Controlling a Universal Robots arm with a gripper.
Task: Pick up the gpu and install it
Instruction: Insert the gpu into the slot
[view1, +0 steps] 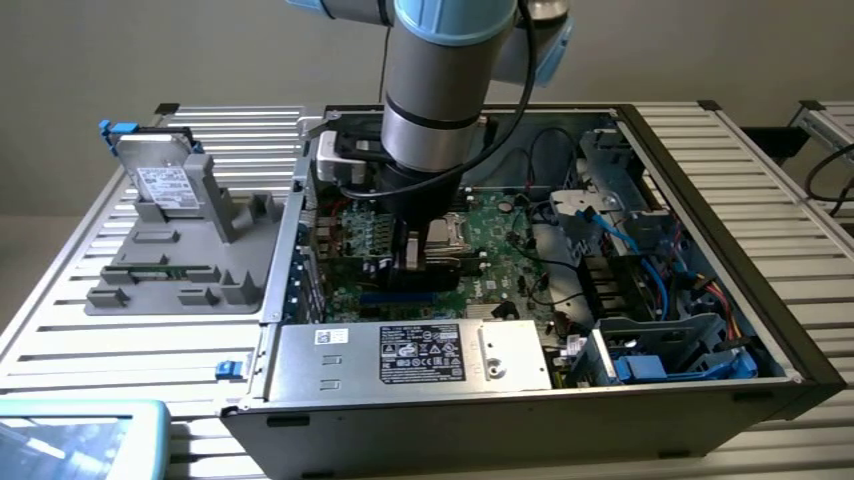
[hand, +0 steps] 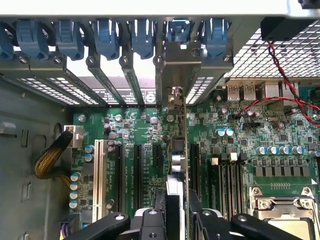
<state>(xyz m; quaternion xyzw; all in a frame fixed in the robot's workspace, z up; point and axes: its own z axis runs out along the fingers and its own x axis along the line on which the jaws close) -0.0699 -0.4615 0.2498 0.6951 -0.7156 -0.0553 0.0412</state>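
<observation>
My gripper reaches down into the open computer case and is shut on the gpu. I hold the card upright over the motherboard's expansion slots. In the wrist view the gpu is seen edge-on between my two black fingers. Its silver bracket stands against the case's rear slot openings, under a blue latch. The card's lower edge is over a black slot on the green motherboard. I cannot tell whether it is seated.
A grey fixture on the exterior view's left holds a silver hard drive and a small memory stick. The power supply fills the case's near side. Blue cables and drive cages crowd the exterior view's right. The CPU socket and a red-black wire lie beside the card.
</observation>
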